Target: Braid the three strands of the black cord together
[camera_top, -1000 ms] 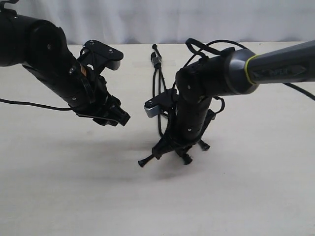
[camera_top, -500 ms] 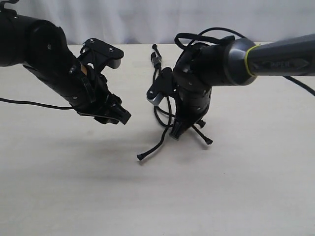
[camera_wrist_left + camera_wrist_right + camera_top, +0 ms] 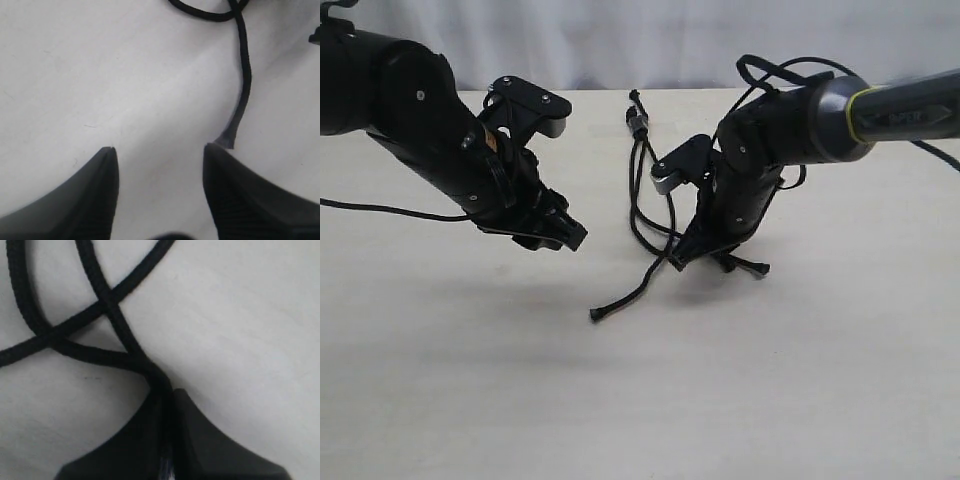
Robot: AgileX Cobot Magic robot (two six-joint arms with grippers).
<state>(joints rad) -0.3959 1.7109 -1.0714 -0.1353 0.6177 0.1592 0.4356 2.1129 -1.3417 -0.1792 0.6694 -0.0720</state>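
Observation:
The black cord's bound bundle (image 3: 639,126) lies at the back middle of the table. Its three strands run toward the front and cross near my right gripper (image 3: 678,260). That gripper is shut on one strand (image 3: 127,347), where the strands cross (image 3: 106,304). One loose strand (image 3: 630,293) trails front-left to its knobbed tip (image 3: 595,315). Another tip (image 3: 756,267) pokes out to the right of the gripper. My left gripper (image 3: 567,236) hovers open and empty to the left of the cord; in its wrist view, the left gripper (image 3: 159,150) has a strand (image 3: 245,75) past one fingertip.
The pale table (image 3: 470,390) stretches wide in front. A white curtain (image 3: 620,40) closes off the back edge. The right arm's glossy cables (image 3: 770,68) loop above its wrist, and a thin cable (image 3: 380,210) trails off left from the left arm.
My right gripper has swung back and to the right with its strand, pulling the strands across one another. The loose strand's tip has slid slightly left. The left arm has stayed put.

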